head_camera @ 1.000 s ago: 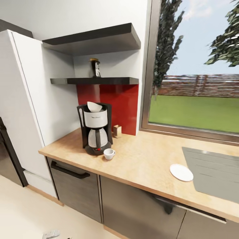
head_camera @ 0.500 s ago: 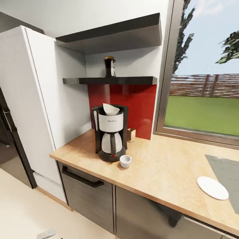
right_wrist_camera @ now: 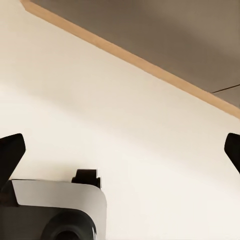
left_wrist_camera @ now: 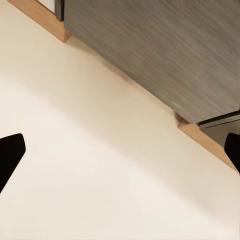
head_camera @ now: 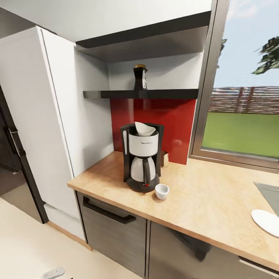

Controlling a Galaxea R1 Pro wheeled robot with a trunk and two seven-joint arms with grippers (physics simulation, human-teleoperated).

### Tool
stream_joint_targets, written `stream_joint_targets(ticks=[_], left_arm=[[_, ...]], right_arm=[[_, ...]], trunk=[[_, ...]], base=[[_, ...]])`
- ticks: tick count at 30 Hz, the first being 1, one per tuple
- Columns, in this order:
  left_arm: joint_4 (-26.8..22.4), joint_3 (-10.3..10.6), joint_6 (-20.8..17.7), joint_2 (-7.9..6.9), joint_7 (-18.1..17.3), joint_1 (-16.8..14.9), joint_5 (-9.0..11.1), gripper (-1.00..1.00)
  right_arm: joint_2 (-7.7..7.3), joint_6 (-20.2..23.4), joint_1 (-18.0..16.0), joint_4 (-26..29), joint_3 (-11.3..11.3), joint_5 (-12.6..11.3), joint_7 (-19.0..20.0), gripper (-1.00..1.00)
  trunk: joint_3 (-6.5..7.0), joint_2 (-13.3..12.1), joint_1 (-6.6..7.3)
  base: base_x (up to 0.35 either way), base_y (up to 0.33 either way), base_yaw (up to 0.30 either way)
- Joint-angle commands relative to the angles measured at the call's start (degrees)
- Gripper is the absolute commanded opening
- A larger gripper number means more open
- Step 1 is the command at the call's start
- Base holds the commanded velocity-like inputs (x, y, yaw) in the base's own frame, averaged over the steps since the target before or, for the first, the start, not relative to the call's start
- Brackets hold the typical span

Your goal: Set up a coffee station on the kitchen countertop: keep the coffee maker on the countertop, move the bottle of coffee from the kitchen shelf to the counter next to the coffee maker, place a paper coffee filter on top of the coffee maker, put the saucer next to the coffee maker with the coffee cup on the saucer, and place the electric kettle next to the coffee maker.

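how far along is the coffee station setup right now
Done: the coffee maker stands on the countertop with the paper filter on top. In hand: nothing; both pincers, left and right, hang open over the floor. Left: the coffee bottle is on the shelf, the cup sits off the saucer, and the kettle needs placing.

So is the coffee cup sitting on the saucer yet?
No. The coffee cup stands on the bare countertop beside the coffee maker; the saucer lies far off, empty.
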State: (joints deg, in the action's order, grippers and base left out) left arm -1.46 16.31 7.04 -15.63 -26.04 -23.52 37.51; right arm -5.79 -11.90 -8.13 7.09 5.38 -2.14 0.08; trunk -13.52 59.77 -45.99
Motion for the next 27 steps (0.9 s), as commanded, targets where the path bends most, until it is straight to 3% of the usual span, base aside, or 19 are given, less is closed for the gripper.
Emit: stream_joint_targets(ticks=[1, 11, 27], left_arm=[[0.05, 0.48, 0.25, -0.02, -0.14, -0.04, 0.37, 1.0], [0.05, 0.48, 0.25, -0.02, -0.07, -0.03, 0.37, 1.0], [0.05, 0.48, 0.25, -0.02, -0.07, -0.02, 0.37, 1.0]], right_arm=[[-0.06, -0.16, -0.06, -0.06, 0.42, -0.23, 0.06, 1.0], [-0.05, -0.19, -0.04, -0.06, 0.42, -0.23, 0.04, 1.0], [-0.07, -0.22, -0.05, -0.06, 0.42, -0.23, 0.06, 1.0]], trunk=[[-0.08, 0.05, 0.0], [-0.08, 0.05, 0.0], [-0.08, 0.05, 0.0]], base=[[0.002, 0.06, -0.228], [0.0, 0.084, -0.253], [0.0, 0.253, -0.082]])
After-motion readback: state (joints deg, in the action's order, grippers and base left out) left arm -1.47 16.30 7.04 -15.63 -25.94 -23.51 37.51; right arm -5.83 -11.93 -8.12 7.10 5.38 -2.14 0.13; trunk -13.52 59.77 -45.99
